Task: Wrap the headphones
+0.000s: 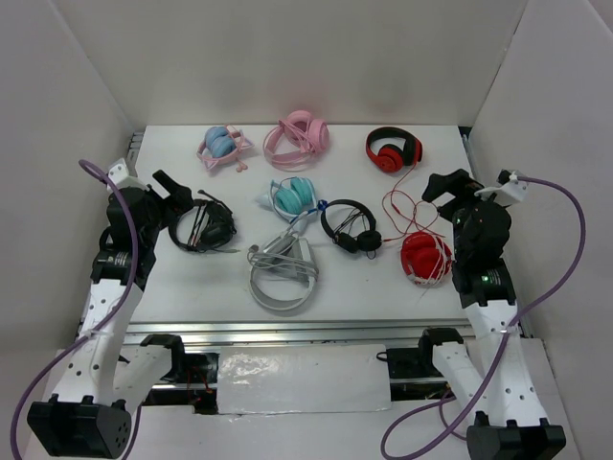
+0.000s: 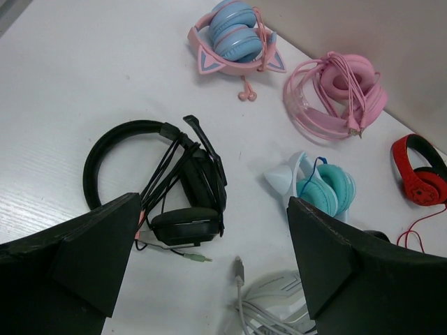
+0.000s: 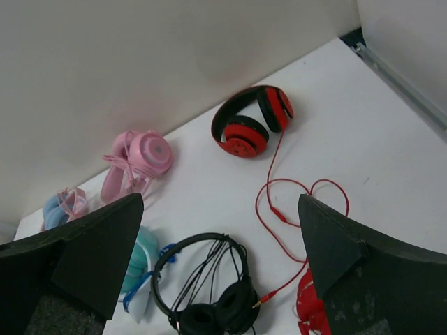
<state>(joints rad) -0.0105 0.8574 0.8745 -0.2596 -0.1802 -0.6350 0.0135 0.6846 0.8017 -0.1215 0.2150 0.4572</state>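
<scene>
My left gripper [image 2: 213,206] has its jaws wide apart, two matte black wedges with nothing between them. It hangs over a black headset [image 2: 188,188] that has a thin round band, a boom arm and soft oval pads. My right gripper [image 3: 220,202] is spread just as wide and holds nothing.

Beyond the right fingers, at the far right of the white table [image 1: 192,287], lie the headphones [image 3: 251,122]. They have glossy red cups, black pads and a red-and-black band, and they sit close to the back wall. Their thin red cable [image 3: 279,202] trails toward me in loose loops, and its plug ends beside a small black on-ear pair [image 3: 209,293].

Near right of those loops is a compact red pair [image 1: 424,257] bound in whitish cord. Farther left are a teal cat-ear set [image 1: 292,196], a pale pink pair [image 1: 299,134], a pink-and-blue cat-ear set [image 1: 222,146] and a grey-white pair [image 1: 283,273] with a wide hoop.
</scene>
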